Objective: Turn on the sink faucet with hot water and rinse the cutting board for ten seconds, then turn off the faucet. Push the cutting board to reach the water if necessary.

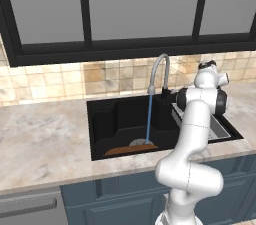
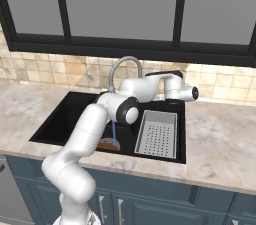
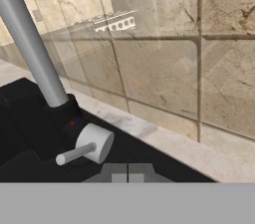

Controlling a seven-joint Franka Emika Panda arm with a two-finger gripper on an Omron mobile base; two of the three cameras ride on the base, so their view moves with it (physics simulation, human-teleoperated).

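Note:
The grey gooseneck sink faucet [image 1: 160, 67] [image 2: 123, 65] [image 3: 31, 49] curves over the black sink [image 1: 106, 117] [image 2: 64, 117]. A thin pale-blue stream of water [image 1: 148, 118] [image 2: 114, 136] falls from its spout just behind the right part of the orange-brown cutting board [image 1: 125, 150] [image 2: 106, 145], which lies flat on the basin floor near the front wall. My gripper [image 3: 128, 172] [image 2: 160, 75] is shut and holds nothing. It hovers just right of the faucet's dark base [image 3: 63, 118], facing the tiled wall. The small side lever handle [image 3: 87, 147] sits close to the left of my fingertips.
A grey perforated strainer tray [image 2: 157, 134] fills the sink's right side under my arm. A grey round drain disc [image 1: 138, 142] lies behind the board. The tiled backsplash [image 3: 189, 58] stands close ahead of the hand. Marble counter [image 1: 40, 139] spreads on both sides.

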